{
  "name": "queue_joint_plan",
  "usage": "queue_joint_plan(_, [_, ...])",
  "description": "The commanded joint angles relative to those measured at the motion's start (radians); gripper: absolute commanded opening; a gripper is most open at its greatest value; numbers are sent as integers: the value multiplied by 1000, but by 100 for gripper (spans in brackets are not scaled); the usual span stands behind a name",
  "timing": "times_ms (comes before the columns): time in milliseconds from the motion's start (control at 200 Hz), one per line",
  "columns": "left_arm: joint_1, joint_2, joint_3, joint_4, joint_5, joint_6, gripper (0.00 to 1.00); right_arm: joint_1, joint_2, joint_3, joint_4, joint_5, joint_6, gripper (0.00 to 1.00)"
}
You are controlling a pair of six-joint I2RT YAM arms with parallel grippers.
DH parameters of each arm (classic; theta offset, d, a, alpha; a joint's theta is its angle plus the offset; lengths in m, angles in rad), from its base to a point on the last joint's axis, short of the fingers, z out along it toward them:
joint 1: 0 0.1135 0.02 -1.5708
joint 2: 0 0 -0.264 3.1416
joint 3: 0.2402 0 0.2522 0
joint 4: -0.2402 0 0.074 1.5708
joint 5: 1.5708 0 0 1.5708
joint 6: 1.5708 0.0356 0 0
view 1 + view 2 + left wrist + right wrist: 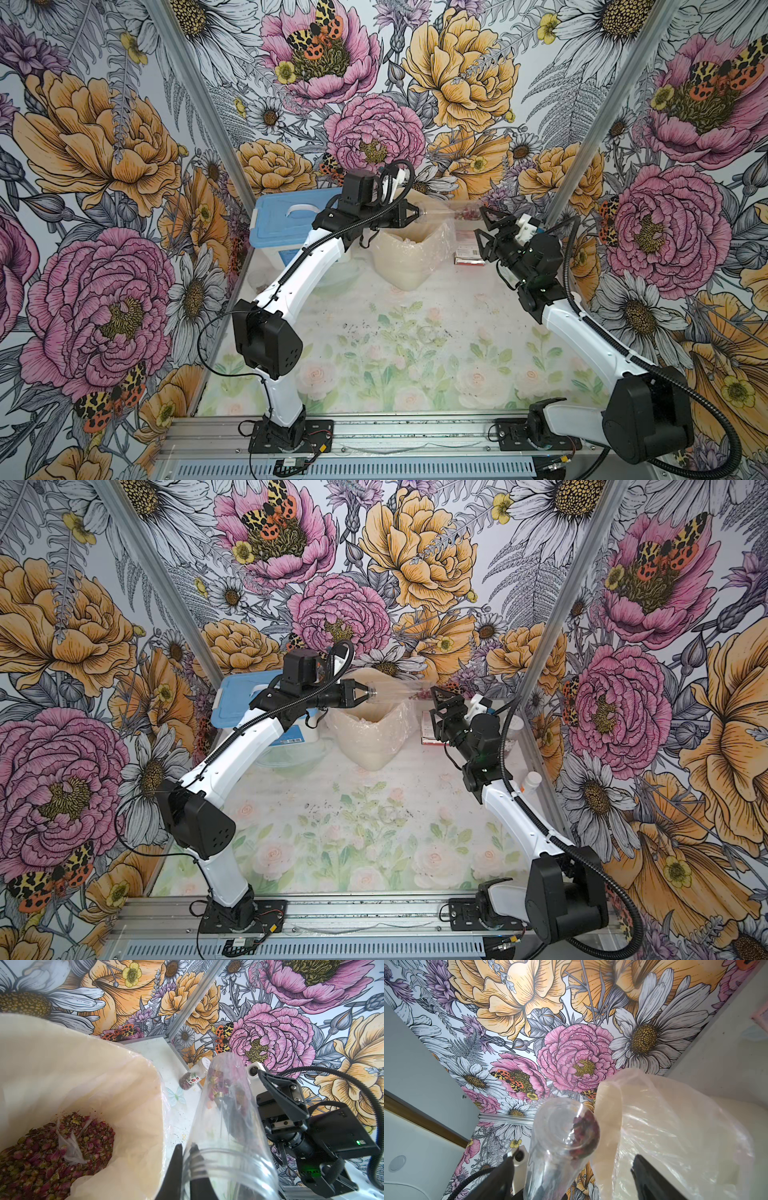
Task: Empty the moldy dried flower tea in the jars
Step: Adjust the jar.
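**Flowered walls (pixel 104 145), rose-print counter (pixel 415 374): jar over a bin**

Faint against the walls in both top views, a slim jar (pixel 440 212) lies sideways above a bag-lined bin (pixel 399 270). The left end effector (pixel 417 215) is clenched on its rim. Dried flower tea (pixel 220 1088) bunches at the jar's closed end; loose buds (pixel 41 1157) cover the bin's bottom. The right end effector (pixel 482 224) is released, jaws spread by that closed end. A blue-lidded box (pixel 282 224) is half hidden behind the left arm (pixel 299 266).

Box (pixel 274 220) half hidden behind L arm (pixel 305 266); jar (pixel 224 1126) mouth cropped.
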Motion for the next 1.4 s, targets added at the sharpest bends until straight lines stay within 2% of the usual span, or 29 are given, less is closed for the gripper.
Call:
queue_joint_plan(0, [-8,-26,-10,38,17,-20,0,12,13,11,78,24,27,87])
queue_joint_plan(250, [-22,-21,-13,52,21,-30,0,37,84,33,178,48,85,82])
queue_joint_plan(650, [-38,-11,-25,56,28,-33,0,48,106,43,220,126,101,72])
queue_joint_plan(1010, [-46,-3,-43,57,30,-34,0,64,150,72,266,153,129,68])
queue_joint_plan(1271, [-47,0,-45,56,33,-36,0,73,171,64,310,171,154,54])
queue_joint_plan(1396, [-46,0,-44,57,33,-36,0,76,172,59,316,180,157,52])
